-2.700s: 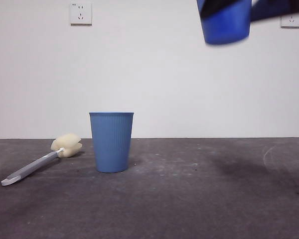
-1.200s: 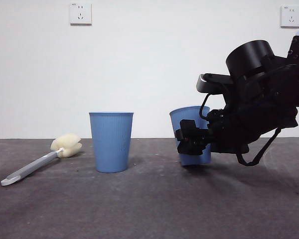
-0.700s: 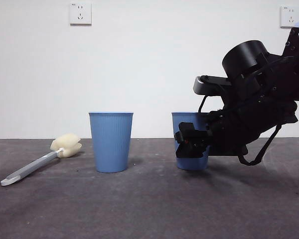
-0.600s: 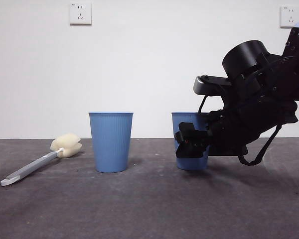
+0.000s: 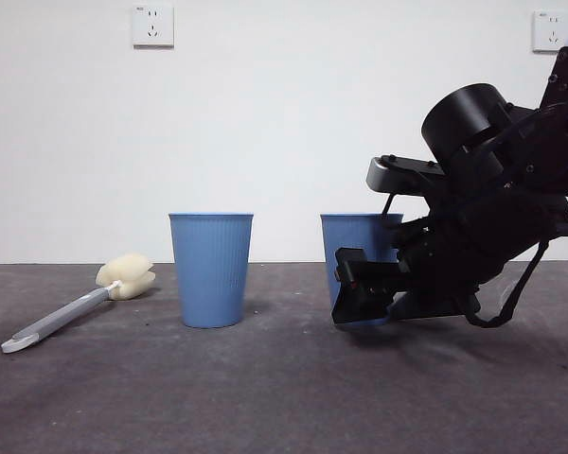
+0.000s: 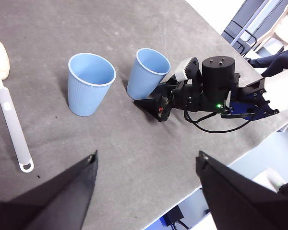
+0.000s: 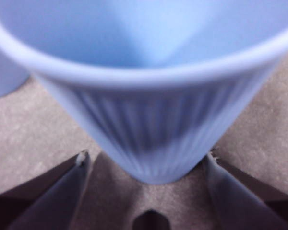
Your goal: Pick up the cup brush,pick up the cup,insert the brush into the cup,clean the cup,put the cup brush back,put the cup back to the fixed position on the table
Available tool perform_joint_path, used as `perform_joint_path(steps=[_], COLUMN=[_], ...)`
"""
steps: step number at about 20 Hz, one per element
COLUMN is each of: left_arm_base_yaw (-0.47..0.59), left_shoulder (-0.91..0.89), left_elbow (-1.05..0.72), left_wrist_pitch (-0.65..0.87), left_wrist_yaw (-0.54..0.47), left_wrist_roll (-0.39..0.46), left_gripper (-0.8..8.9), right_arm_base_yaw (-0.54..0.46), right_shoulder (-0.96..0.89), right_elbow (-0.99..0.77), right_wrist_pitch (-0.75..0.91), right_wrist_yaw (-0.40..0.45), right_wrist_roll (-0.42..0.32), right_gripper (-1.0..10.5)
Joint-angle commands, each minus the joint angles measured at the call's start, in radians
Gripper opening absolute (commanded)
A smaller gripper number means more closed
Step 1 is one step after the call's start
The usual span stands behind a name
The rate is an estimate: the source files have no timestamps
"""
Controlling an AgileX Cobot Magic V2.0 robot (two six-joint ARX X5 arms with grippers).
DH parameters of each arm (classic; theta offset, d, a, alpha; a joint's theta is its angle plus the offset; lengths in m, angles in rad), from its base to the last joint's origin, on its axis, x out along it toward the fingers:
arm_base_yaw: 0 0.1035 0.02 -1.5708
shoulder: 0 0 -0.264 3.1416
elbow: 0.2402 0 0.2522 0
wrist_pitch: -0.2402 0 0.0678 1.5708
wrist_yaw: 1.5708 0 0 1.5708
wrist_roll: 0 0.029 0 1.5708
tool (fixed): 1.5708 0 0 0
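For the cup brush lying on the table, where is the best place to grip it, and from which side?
Grip the cup brush mid-handle, coming straight down from above. The slim handle lies flat on the table with bare surface on both sides, so claw tips can straddle it. Avoid the soft sponge head and the nearby cup.

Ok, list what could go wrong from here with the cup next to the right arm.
1. The right end effector is open with a jaw on either side of the cup's base. If it pulls back off-line, a jaw could clip the ribbed wall and tip the cup.
2. The second cup stands nearby on the table, so a toppled cup might roll into it.
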Motion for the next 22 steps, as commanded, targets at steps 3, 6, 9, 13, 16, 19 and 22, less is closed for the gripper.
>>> perform_joint_path(steps=[3,6,9,13,16,19,22], left_arm_base_yaw=[0.002,0.001,0.001,0.001,0.001,0.001,0.001], left_shoulder=[0.000,0.002,0.004,0.010,0.028,0.050,0.068], left_elbow=[-0.001,-0.001,-0.001,-0.001,-0.001,-0.001,-0.001], left_wrist_pitch=[0.003,0.004,0.003,-0.007,-0.008,-0.015,-0.015], left_wrist_yaw=[0.000,-0.023,-0.026,-0.025,-0.021,-0.021,-0.021], left_wrist_roll=[0.016,0.016,0.016,0.016,0.016,0.016,0.026], left_gripper=[3.42,3.42,3.42,3.42,3.42,3.42,3.42], right_arm_base_yaw=[0.002,0.002,0.002,0.008,0.009,0.009,0.009], right_shoulder=[-0.031,-0.090,-0.197,-0.444,-0.705,-0.925,-1.062], right_elbow=[-0.008,-0.009,-0.009,-0.008,0.003,0.066,0.163], right_wrist_pitch=[-0.093,-0.238,-0.427,-0.766,-1.033,-1.275,-1.471], right_wrist_yaw=[-0.003,-0.002,-0.003,-0.072,-0.204,-0.285,-0.287], right_wrist_roll=[0.026,0.025,0.025,0.076,0.135,0.148,0.148], right_gripper=[4.7,4.7,4.7,4.7,4.7,3.6,2.8])
